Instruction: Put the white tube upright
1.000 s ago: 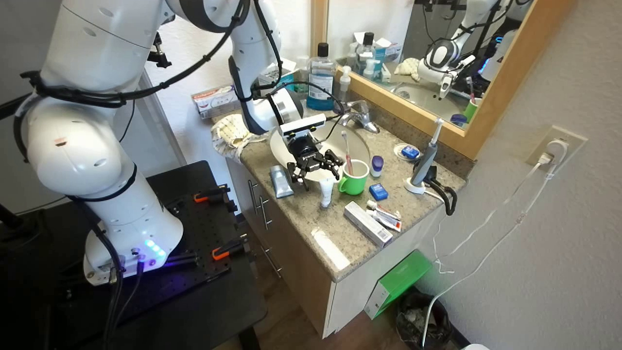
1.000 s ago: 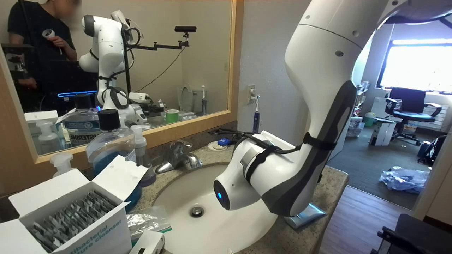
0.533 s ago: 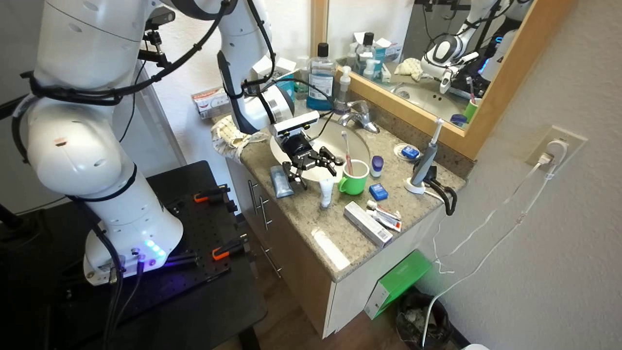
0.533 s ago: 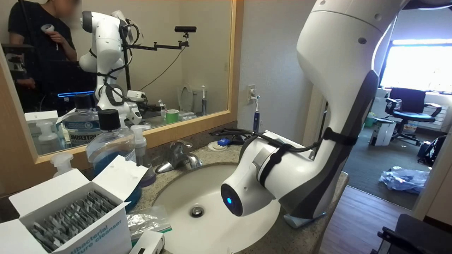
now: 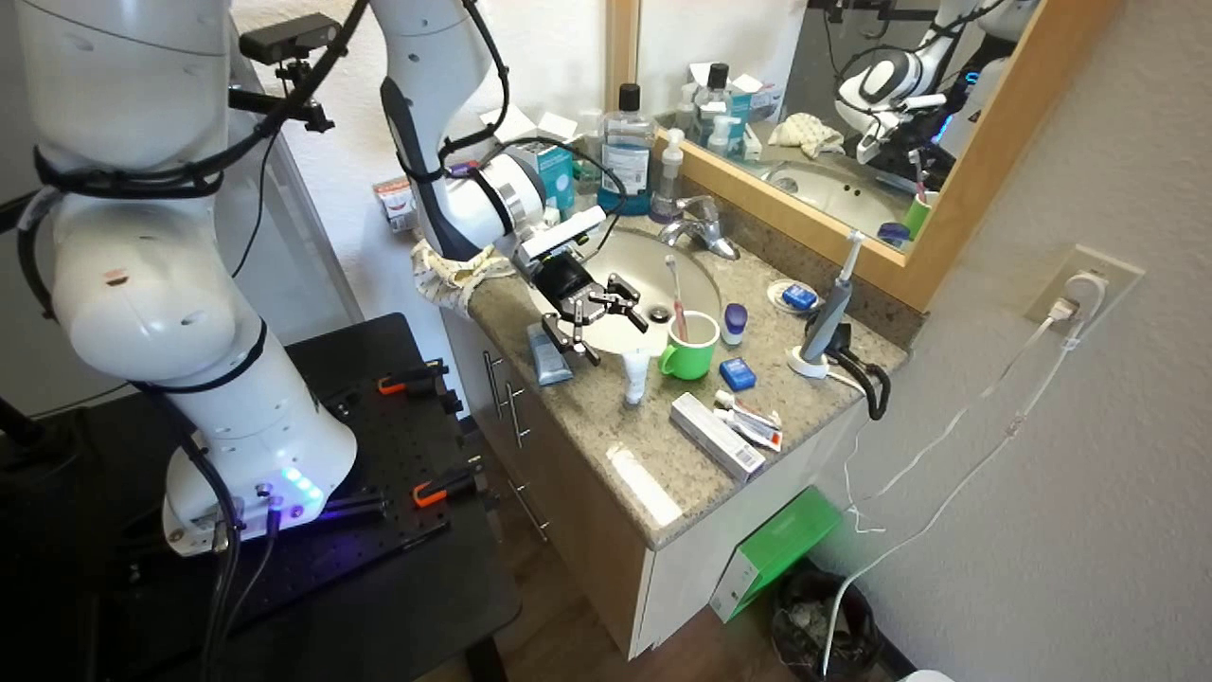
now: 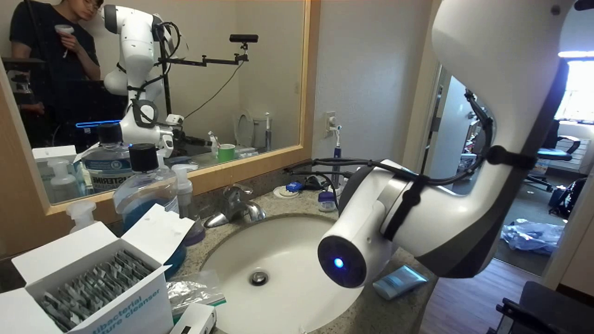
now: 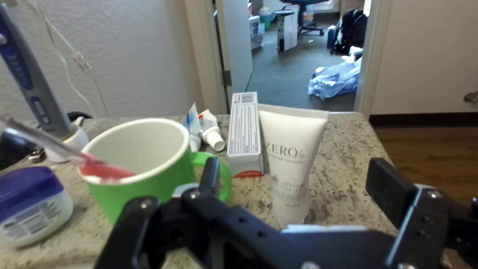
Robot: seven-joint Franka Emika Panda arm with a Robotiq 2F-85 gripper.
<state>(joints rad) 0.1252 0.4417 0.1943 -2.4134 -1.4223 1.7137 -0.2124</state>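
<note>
Two fingers of the tool stand wide apart. The white tube is ahead of the tool, standing upright on the desk with its flat end up; in the wrist view it appears between these fingers. Also ahead of the tool, beside the tube, is a green cup holding a toothbrush. Farther from the tool lies one long box.

End effector cropped in wrist view, toothbrush blurred; jar cropped
</note>
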